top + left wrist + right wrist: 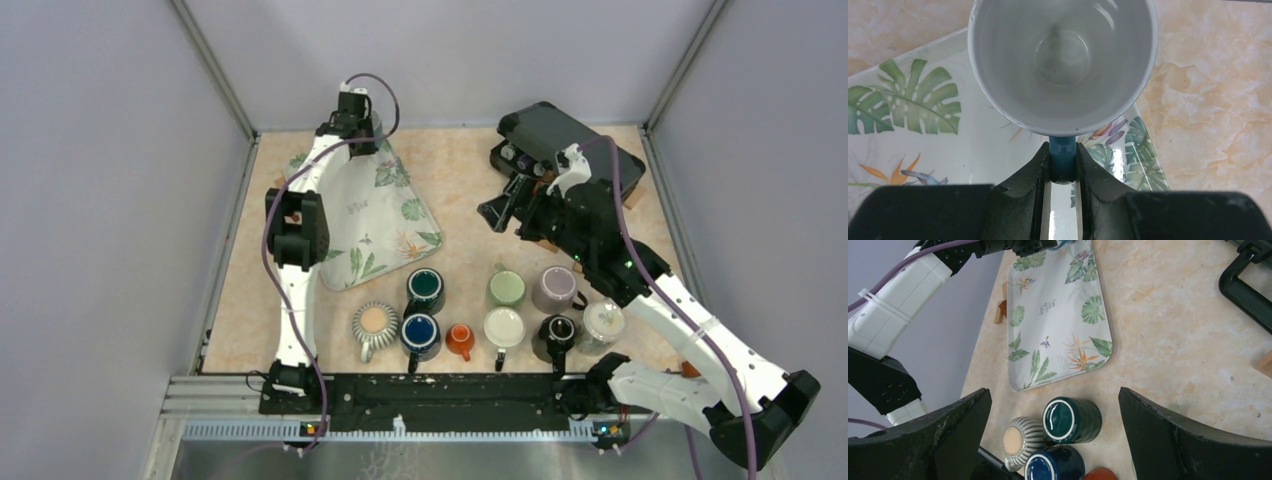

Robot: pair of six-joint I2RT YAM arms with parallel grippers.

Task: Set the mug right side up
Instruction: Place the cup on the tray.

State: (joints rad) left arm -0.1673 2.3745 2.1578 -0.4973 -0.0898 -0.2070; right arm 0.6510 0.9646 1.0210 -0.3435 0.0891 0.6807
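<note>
Over the far end of the leaf-print tray [923,150], at the back left of the counter [470,170]: mug [1063,65], white inside, opening turned toward the left wrist camera, blue handle [1063,162] clamped between the closed fingers [1033,170] of the left pincer [1063,150]. Contact between mug and tray not discernible. Right of the tray, above mid-counter: right pincer [1053,390], jaws spread wide, gripping nothing. Along the near edge, just ahead of the arm bases, two loose rows of standing cups: striped cup [373,322], dark green cup [425,287], navy cup [420,332] and small orange cup [459,340] toward the left; pale green cup [506,288], cream cup [503,326], purple cup [555,288] and black cup [555,335] toward the right, with a pale container [603,322] just beside the black cup. At the far right corner: black appliance [560,140].
</note>
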